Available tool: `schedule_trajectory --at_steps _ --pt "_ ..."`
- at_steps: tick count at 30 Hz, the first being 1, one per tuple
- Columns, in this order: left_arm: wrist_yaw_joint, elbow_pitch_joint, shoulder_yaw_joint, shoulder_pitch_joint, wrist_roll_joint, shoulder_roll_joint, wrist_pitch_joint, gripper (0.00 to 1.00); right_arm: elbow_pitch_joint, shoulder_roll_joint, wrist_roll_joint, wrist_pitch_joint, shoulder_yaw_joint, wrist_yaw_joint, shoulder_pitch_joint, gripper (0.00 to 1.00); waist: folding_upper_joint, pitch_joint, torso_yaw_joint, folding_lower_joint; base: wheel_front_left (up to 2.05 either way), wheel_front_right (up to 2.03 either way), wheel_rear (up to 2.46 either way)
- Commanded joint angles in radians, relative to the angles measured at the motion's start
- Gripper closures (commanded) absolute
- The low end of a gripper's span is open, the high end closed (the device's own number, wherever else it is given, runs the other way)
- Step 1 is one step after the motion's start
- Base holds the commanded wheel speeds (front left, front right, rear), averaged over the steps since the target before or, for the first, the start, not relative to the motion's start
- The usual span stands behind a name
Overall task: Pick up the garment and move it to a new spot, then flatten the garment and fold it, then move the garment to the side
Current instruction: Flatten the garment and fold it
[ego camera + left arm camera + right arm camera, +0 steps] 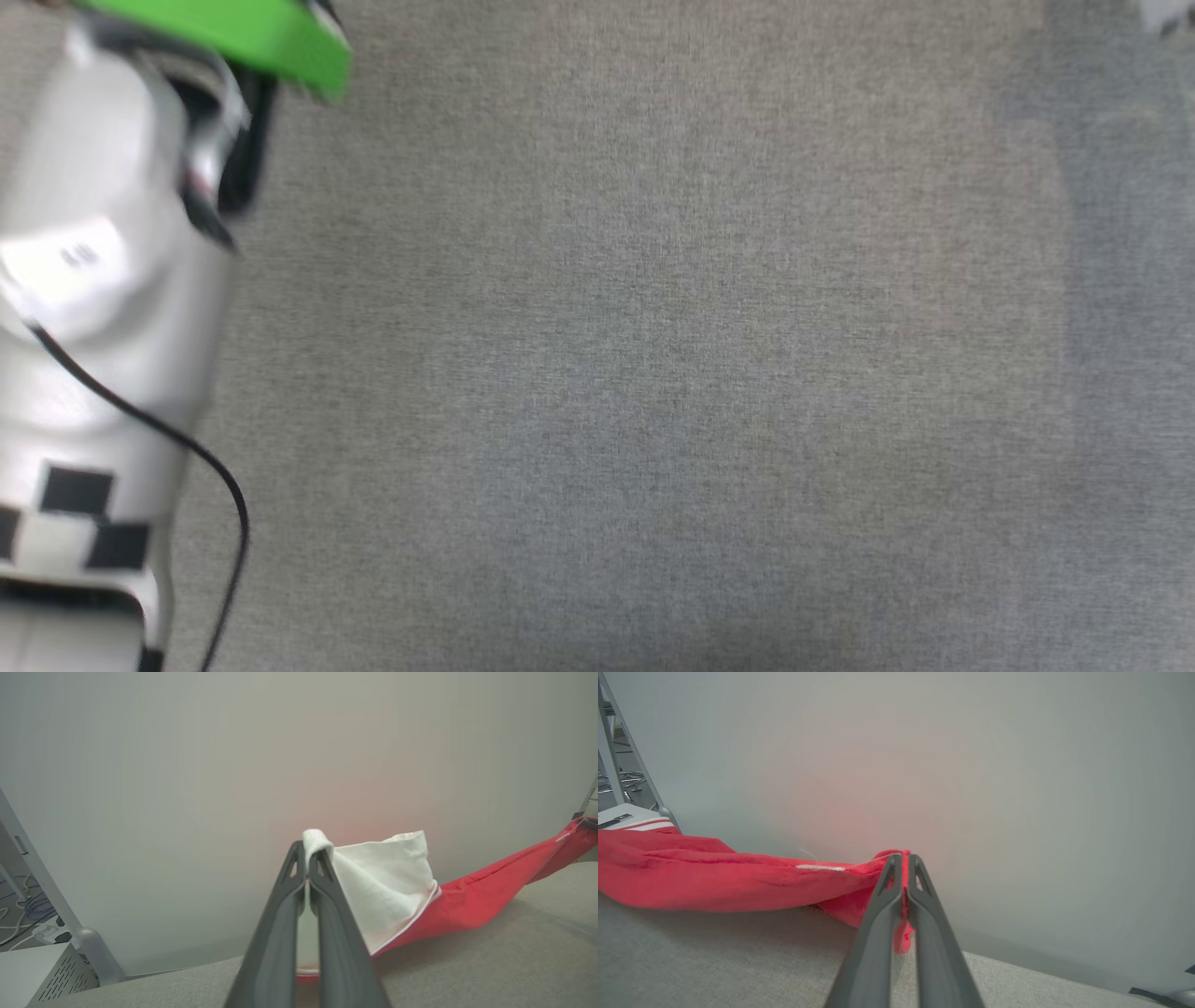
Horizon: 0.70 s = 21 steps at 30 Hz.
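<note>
Left jaws closed tight, dark fingers (pixel 280 933) pinching a fold of the shirt's white sleeve (pixel 383 886) at the tips. Right jaws likewise pressed together, their fingers (pixel 873 942) nipping a bunched red edge, with a scrap of red hanging down between them. The shirt (pixel 714 879) runs as a long red band from one grip to the other, low over the grey fabric-covered surface (pixel 691 961); cannot tell whether it touches. A shadow lies under it. In the right wrist view the band's far end shows red-and-white striped trim (pixel 647 824). In the left wrist view its far end meets a pale grey part (pixel 589 807) at the frame edge, too cropped to identify. A plain pale wall (pixel 210 765) stands close behind the surface, tinted pink above the cloth. Past the surface's left end: a slanted grey metal post (pixel 44 891), a white box with slotted vents (pixel 39 973), loose cables on the floor (pixel 18 914). From the head view, bare grey cloth (pixel 653 373), a pale forearm (pixel 103 280) along the left edge, a black cable (pixel 177 443) trailing off it, black squares (pixel 79 490) printed low down, a bright green piece (pixel 252 33) at its top. A small label (pixel 79 254) on the forearm is too blurred to read.
</note>
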Motion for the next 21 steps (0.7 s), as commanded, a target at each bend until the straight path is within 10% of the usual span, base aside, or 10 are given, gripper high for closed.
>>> schedule_trajectory --at_steps 1,21 --pt "-0.003 -0.008 -0.017 0.062 -0.009 -0.007 -0.006 1.00 -0.014 -0.010 0.019 -0.007 0.002 -0.002 0.060 1.00 0.0000 -0.092 0.019 0.0000 0.00 0.00 0.00" --pt "-0.003 0.029 -0.298 0.610 -0.187 0.123 0.011 1.00 -0.028 -0.117 0.223 0.051 0.239 -0.002 0.578 1.00 0.0000 -0.407 0.026 0.0000 0.00 0.00 0.00"
